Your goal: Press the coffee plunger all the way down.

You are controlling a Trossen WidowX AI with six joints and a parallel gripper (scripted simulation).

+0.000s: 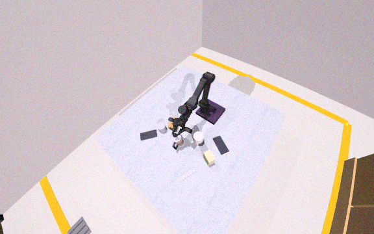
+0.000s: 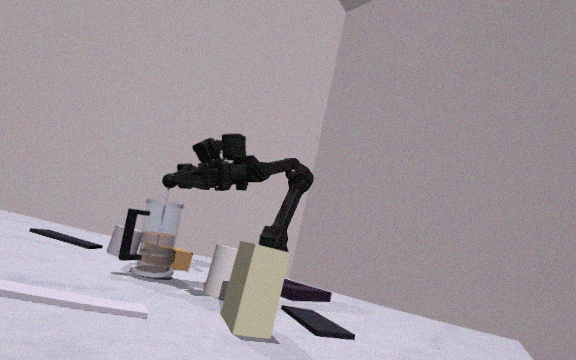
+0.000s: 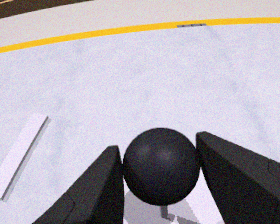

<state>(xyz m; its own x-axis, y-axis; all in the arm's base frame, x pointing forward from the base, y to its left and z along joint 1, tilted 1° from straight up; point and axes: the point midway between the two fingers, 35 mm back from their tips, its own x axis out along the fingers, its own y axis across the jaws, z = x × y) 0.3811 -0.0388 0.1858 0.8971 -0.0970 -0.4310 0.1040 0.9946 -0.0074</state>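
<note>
The coffee press stands upright on its round base, a clear glass with brown contents low inside and a black handle. Its plunger's black ball knob is above the rim, with a short length of thin rod showing between knob and glass. My gripper is shut on the knob, one finger against each side. The arm reaches in almost level from the right in the exterior view. The plunger's disc inside the glass is hard to make out.
An orange block and a white cup are near the press. A white cylinder, a pale yellow block, dark slabs and a white bar lie around.
</note>
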